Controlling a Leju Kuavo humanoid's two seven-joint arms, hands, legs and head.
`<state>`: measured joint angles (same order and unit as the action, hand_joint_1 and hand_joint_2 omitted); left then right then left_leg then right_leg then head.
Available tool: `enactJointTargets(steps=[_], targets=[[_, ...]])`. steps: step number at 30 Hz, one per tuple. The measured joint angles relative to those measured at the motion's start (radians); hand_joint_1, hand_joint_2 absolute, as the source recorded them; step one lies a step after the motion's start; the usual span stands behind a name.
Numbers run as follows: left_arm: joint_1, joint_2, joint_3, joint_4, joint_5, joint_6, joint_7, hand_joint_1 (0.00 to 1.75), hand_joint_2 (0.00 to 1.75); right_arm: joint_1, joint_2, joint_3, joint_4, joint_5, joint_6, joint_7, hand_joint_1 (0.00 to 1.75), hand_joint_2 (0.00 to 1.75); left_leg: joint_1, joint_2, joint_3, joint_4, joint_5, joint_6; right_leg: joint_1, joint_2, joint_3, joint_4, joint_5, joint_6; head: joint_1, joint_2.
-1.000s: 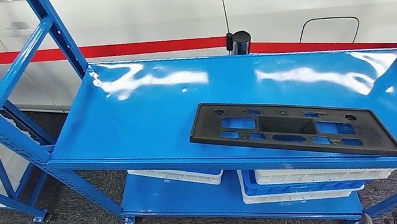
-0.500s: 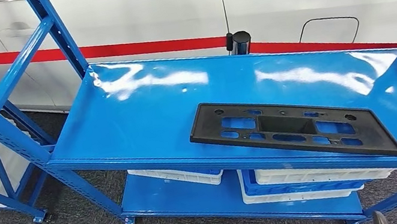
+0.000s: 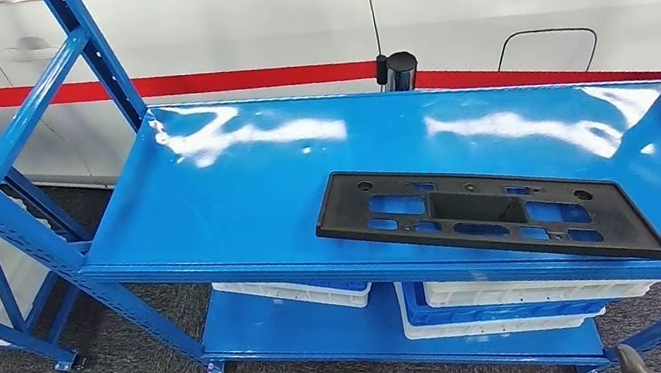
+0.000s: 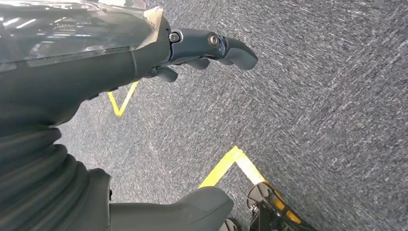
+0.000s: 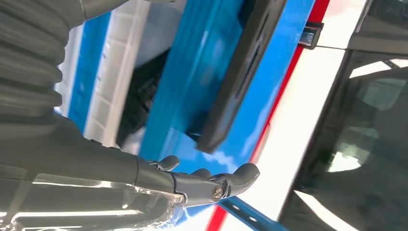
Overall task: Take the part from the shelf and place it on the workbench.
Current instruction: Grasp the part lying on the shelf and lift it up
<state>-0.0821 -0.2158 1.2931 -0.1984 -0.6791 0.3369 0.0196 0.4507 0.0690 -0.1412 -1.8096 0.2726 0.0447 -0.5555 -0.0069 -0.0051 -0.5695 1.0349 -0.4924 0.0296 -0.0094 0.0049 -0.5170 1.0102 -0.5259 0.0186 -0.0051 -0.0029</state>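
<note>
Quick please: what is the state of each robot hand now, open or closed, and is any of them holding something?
Left robot hand: open, holding nothing, hanging above the carpet.
Right robot hand: open, holding nothing, near the shelf, apart from the black part.

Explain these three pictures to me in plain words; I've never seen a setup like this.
This is a humanoid robot with two arms, each ending in a hand. The wide picture is its own view from high up, looking down at a blue shelf with a black plastic part lying flat on it, and a white vehicle behind. The other two pictures come from wrist cameras. The right hand is near the shelf, holding nothing. The left hand hangs over grey carpet, also holding nothing.
</note>
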Motion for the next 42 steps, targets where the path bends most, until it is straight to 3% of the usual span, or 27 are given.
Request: enactJointTargets(steps=[11,24,34,42], targets=[[-0.001,0.018,0.003,0.000,-0.001,-0.035,-0.023,0.00,1.75,-0.029,-0.062,0.158,-0.078,0.305,-0.225,0.023,0.00,1.75,0.000,0.000,0.000,0.000,0.000,0.000,0.000,0.000,0.000,0.000,0.000,0.000,0.000,0.000],[-0.002,0.051,-0.018,0.000,-0.063,-0.049,-0.061,0.00,1.75,-0.157,-0.146,0.369,-0.015,0.628,-0.439,0.145,0.00,1.75,0.000,0.000,0.000,0.000,0.000,0.000,0.000,0.000,0.000,0.000,0.000,0.000,0.000,0.000],[-0.004,0.070,-0.063,0.000,-0.110,-0.179,-0.133,0.00,1.75,-0.257,-0.157,0.476,0.101,0.848,-0.522,0.265,0.00,1.75,0.000,-0.001,-0.001,0.000,0.000,0.000,0.000,0.000,0.000,0.000,0.000,0.000,0.000,0.000],[-0.006,0.071,-0.075,0.001,-0.120,-0.222,-0.157,0.00,1.75,-0.283,-0.157,0.499,0.143,0.911,-0.537,0.299,0.00,1.75,0.000,-0.001,-0.001,0.000,0.001,0.000,0.000,0.000,0.008,0.000,0.000,0.000,0.000,0.000]])
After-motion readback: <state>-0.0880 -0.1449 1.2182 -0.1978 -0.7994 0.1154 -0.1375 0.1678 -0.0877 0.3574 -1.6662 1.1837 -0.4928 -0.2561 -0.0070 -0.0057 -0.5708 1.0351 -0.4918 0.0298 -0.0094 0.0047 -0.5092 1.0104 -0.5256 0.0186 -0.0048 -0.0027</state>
